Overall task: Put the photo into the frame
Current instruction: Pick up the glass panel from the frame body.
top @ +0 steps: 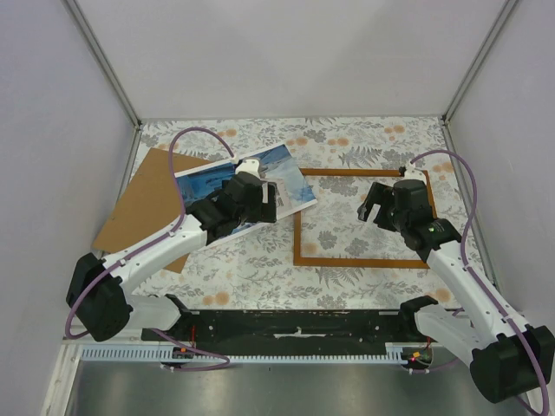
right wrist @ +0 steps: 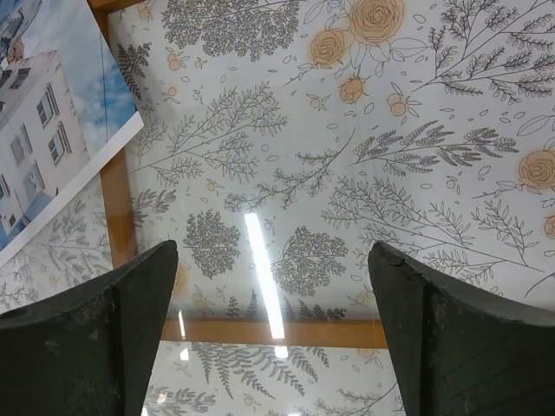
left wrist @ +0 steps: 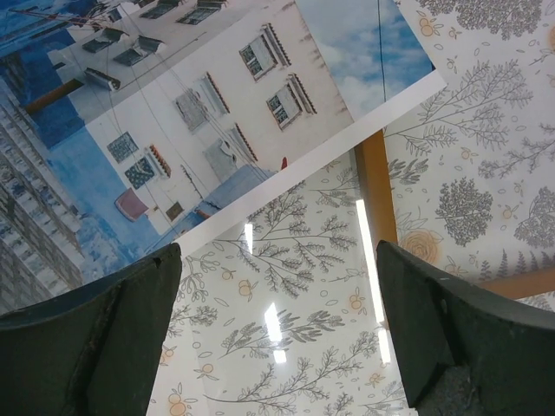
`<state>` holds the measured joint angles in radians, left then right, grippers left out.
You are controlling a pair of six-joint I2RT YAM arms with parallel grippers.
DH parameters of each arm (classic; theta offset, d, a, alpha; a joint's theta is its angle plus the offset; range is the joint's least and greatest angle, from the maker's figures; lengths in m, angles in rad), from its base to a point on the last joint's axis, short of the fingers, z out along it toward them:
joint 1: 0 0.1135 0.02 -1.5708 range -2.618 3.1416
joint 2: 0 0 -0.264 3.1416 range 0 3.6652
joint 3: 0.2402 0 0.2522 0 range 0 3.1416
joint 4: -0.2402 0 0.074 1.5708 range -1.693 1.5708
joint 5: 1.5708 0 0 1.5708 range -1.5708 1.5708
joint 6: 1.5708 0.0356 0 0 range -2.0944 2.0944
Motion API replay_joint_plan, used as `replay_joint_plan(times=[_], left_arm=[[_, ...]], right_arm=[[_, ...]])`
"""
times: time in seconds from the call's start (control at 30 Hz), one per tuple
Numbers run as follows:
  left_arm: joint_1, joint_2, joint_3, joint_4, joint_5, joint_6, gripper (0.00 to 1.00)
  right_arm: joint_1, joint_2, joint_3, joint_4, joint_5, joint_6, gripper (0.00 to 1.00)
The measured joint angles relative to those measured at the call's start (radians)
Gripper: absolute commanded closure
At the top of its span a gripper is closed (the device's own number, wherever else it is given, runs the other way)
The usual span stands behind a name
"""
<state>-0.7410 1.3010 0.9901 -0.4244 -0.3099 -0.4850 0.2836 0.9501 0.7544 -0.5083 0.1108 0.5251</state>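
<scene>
Around the work: I see a brown board (top: 139, 204) lying flat at the left of the flowered worktop (top: 260, 269), well apart from the right arm.
In the way: my left arm lies across the middle of the photo (top: 290, 169) in the top view and hides much of it. The photo's left part rests on the board.
Left jaws: the left gripper (top: 264, 201) hangs over the photo's near edge, jaws wide apart and holding nothing. From its wrist camera both fingers (left wrist: 87, 347) frame bare worktop, with the print (left wrist: 173, 130) beyond them.
Right jaws: the right gripper (top: 375, 204) is above the right half of the frame (top: 364, 262), jaws wide apart and empty.
Photo, look: picture side up, white and blue buildings under a cloudy sky, with a white border.
Photo, place: its right corner lies over the frame's upper left corner, crossing the left rail (right wrist: 114, 208); the rest is outside the frame.
Photo, heading: long axis runs left to right, skewed so that the right end sits farther from the arm bases.
Frame: thin orange-brown rails, flat on the worktop, long axis left to right and nearly square to the worktop's edges. Glare streaks show on the surface inside the rails.
</scene>
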Motion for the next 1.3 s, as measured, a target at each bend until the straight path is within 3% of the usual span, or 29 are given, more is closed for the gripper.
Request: replay_joint_plan(times=[0.43,0.6,0.93,1.3], left_arm=[[0.0,0.007,0.028,-0.058,0.017,0.005,0.05],[0.005,0.016,0.028,-0.061,0.062,0.018,0.06],[0.007,0.017,0.028,-0.072,0.149,0.057,0.08],[0.007,0.037,0.028,-0.084,0.183,0.068,0.11]], right_arm=[[-0.021,0.001,0.0,-0.001,0.0,-0.003,0.02],[-0.093,0.039,-0.002,0.001,-0.015,-0.007,0.02],[-0.357,0.089,-0.15,0.15,-0.242,-0.002,0.02],[-0.372,0.213,-0.304,0.362,-0.428,0.01,0.02]])
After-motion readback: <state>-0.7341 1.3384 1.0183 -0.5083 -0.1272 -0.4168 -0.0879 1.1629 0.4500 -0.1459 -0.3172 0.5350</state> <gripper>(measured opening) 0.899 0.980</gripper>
